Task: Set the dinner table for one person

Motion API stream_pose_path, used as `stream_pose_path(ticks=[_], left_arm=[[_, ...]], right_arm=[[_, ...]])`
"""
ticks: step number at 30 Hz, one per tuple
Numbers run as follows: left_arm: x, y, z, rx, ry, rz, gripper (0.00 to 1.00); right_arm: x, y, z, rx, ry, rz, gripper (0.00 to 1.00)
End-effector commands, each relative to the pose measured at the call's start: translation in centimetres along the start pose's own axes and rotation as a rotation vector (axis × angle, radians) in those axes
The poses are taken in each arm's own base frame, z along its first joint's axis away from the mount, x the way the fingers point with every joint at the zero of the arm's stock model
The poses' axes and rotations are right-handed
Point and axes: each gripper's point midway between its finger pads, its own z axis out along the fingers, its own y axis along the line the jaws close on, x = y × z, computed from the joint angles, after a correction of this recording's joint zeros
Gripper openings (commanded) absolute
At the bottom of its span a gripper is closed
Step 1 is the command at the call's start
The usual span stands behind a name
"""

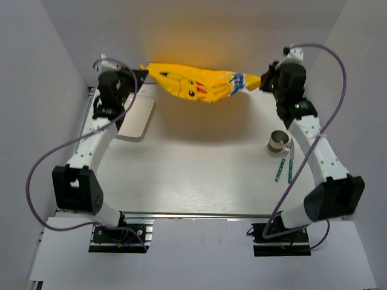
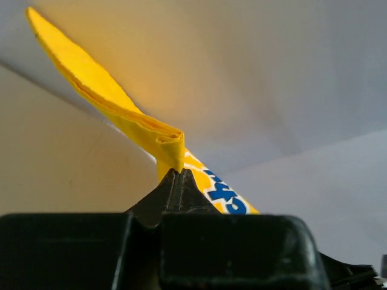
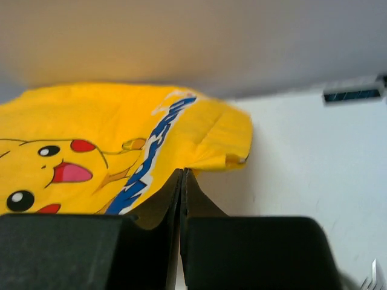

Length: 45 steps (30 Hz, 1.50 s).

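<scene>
**Laying the mat, judged the opening step of setting one place.** The worktop, which is the dinner table itself, spreads beneath and nearer than the hanging yellow mat, with its metal rail at the near edge, well apart from the mat. Nearer than the mat's right end lie two teal-handled pieces of cutlery. Just beyond them, closer to the mat, stands a small brown cup. Nearer than the mat's left end rests a white plate. Farthest, the mat sags in the air between the hands: the left hand is pressed together on its left corner, and the right hand pinches its right edge. The next move probably calls for lowering both hands evenly toward the bare middle, with the mat taut and clear of plate and cup, before letting go; uneven lowering could leave folds.
</scene>
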Motion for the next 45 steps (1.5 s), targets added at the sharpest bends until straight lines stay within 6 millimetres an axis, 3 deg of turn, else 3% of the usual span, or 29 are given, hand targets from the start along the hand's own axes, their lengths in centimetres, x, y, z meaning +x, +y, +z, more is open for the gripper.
stream_pose_path(ticks=[1, 2, 3, 5, 6, 7, 8, 9, 10, 11, 13, 14, 16, 17, 18, 20, 21, 22, 23, 24, 25, 26, 27, 30, 32, 36, 39, 40, 45], left_arm=[[3.0, 4.8, -4.9, -0.072, -0.017, -0.065, 0.0], [4.1, 6.4, -6.2, -0.113, -0.007, -0.095, 0.0], [3.3, 6.7, -8.1, -0.142, -0.056, -0.107, 0.0], [6.5, 11.1, -10.7, -0.26, 0.011, -0.11, 0.01], [7.3, 10.9, -12.0, -0.263, 0.041, -0.112, 0.12], [9.1, 13.2, -13.5, -0.334, 0.096, -0.097, 0.38], [10.4, 13.8, -14.6, -0.353, 0.159, -0.096, 0.49], [10.5, 13.6, -15.9, -0.363, 0.167, -0.093, 0.6], [10.7, 14.4, -16.9, -0.408, 0.176, -0.088, 0.68], [11.3, 15.4, -18.4, -0.466, 0.205, -0.071, 0.86], [10.0, 16.2, -20.0, -0.542, 0.16, -0.022, 0.98], [8.9, 15.0, -19.6, -0.523, 0.141, -0.004, 0.98], [8.5, 14.2, -18.7, -0.508, 0.153, 0.024, 0.98], [8.2, 12.9, -17.8, -0.461, 0.162, 0.028, 0.98], [9.0, 13.5, -16.5, -0.464, 0.207, 0.039, 0.98], [10.7, 12.7, -14.4, -0.409, 0.3, 0.028, 0.98], [10.5, 11.7, -12.8, -0.375, 0.321, 0.033, 0.98], [13.3, 14.5, -11.2, -0.443, 0.43, 0.032, 0.98], [14.6, 14.8, -10.1, -0.454, 0.484, 0.039, 0.98], [14.1, 13.9, -8.4, -0.442, 0.509, 0.061, 0.98], [15.3, 14.3, -7.4, -0.457, 0.551, 0.071, 0.98], [17.6, 16.5, -6.3, -0.503, 0.609, 0.082, 0.98], [17.6, 16.4, -5.1, -0.493, 0.61, 0.087, 0.98], [21.0, 18.6, -3.9, -0.539, 0.666, 0.116, 0.98], [23.0, 20.9, -3.9, -0.604, 0.693, 0.136, 0.98], [25.3, 24.5, -5.9, -0.728, 0.728, 0.155, 0.98], [27.3, 25.7, -8.5, -0.775, 0.74, 0.149, 0.98], [28.6, 26.9, -10.6, -0.806, 0.776, 0.142, 0.98], [32.5, 27.8, -11.9, -0.798, 0.879, 0.119, 0.98]], right_arm=[[0.1, 1.1, -3.6, -0.101, -0.085, 0.107, 0.0], [4.3, -0.1, -3.8, -0.081, -0.026, 0.124, 0.0], [4.3, -0.1, -5.6, -0.091, -0.051, 0.164, 0.0], [6.9, -1.0, -7.1, -0.069, -0.023, 0.209, 0.0], [10.8, -2.1, -7.7, -0.04, 0.042, 0.245, 0.08], [10.7, -2.2, -9.3, -0.046, 0.022, 0.259, 0.56], [13.5, -3.1, -10.1, -0.015, 0.067, 0.267, 0.76], [12.8, -3.0, -11.5, -0.031, 0.036, 0.295, 0.89], [13.1, -3.1, -12.0, -0.032, 0.03, 0.294, 0.89], [13.2, -3.1, -12.5, -0.041, 0.021, 0.29, 0.89], [12.9, -3.0, -12.8, -0.051, 0.016, 0.268, 0.89], [11.7, -2.7, -12.7, -0.056, 0.013, 0.255, 0.89], [13.0, -1.7, -10.6, -0.089, 0.104, 0.206, 0.89], [13.4, -1.1, -9.7, -0.11, 0.143, 0.185, 0.89], [14.7, 0.6, -7.6, -0.164, 0.25, 0.169, 0.89], [16.2, 1.5, -5.0, -0.18, 0.348, 0.128, 0.89], [18.7, 2.4, -2.7, -0.177, 0.471, 0.115, 0.89], [19.8, 2.5, -1.7, -0.159, 0.52, 0.101, 0.89], [23.2, 2.0, 0.0, -0.128, 0.607, 0.083, 0.89], [23.5, 3.0, 0.6, -0.134, 0.634, 0.069, 0.89], [24.6, 3.0, 1.1, -0.121, 0.663, 0.065, 0.89], [27.2, 2.6, 1.7, -0.098, 0.726, 0.055, 0.89], [28.0, 2.4, 2.0, -0.066, 0.741, 0.039, 0.89], [32.0, 2.0, 2.3, -0.064, 0.822, 0.007, 0.89], [34.6, 0.5, 2.3, 0.005, 0.881, -0.028, 0.89], [36.6, -1.1, 1.1, 0.074, 0.913, -0.055, 0.89], [37.8, -3.4, 0.9, 0.186, 0.952, -0.085, 0.89], [38.8, -4.2, 0.7, 0.219, 0.985, -0.099, 0.89], [38.2, -6.4, 0.3, 0.351, 0.989, -0.116, 0.89]])
